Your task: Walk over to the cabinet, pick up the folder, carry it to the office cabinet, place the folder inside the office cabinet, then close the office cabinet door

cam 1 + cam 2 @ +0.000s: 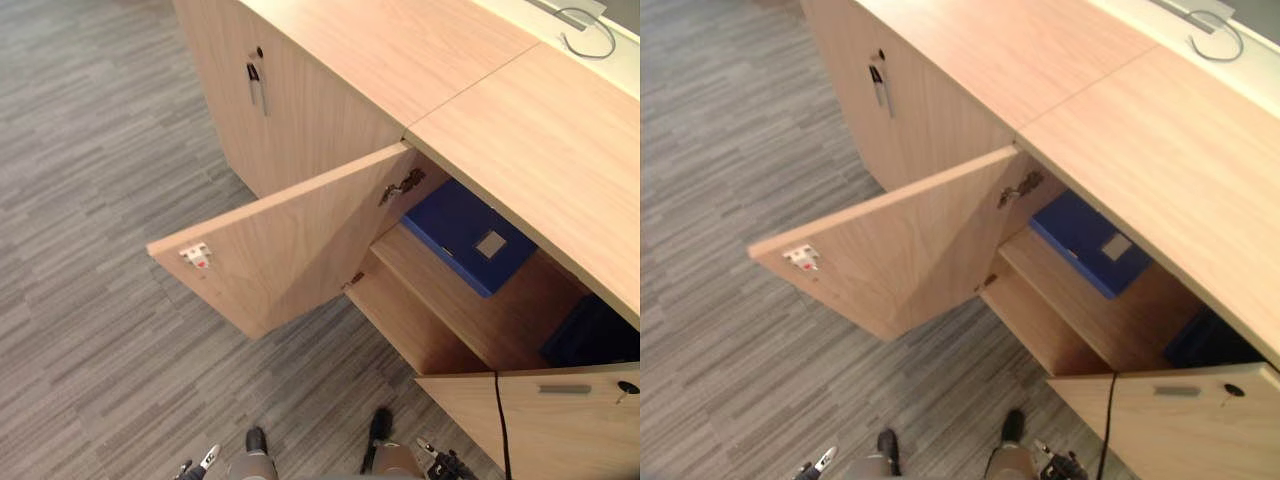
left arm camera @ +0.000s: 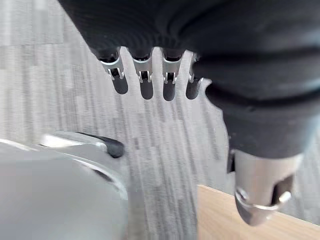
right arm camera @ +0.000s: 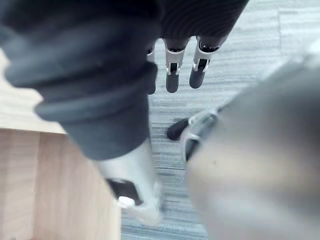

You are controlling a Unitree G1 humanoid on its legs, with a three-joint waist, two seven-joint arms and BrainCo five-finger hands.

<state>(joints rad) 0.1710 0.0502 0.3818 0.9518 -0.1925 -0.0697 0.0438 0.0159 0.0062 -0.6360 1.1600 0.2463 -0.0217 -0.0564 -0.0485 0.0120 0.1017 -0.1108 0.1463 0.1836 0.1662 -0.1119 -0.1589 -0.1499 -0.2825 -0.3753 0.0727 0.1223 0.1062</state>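
Observation:
A blue folder [image 1: 465, 238] lies flat on the upper shelf inside the open office cabinet [image 1: 440, 320], below the wooden top. The cabinet's left door [image 1: 290, 250] swings wide open toward me, and its right door [image 1: 560, 420] also stands open at the lower right. My left hand [image 2: 146, 85] hangs over the grey carpet with relaxed fingers and holds nothing. My right hand [image 3: 172, 77] hangs the same way beside a wooden panel [image 3: 55, 185], open and empty.
A second dark blue item [image 1: 595, 335] sits deeper in the cabinet at the right. A closed cabinet door with a handle [image 1: 257, 85] stands to the left. A grey cable [image 1: 590, 35] lies on the white surface behind the cabinet. Grey striped carpet [image 1: 90, 250] spreads to the left.

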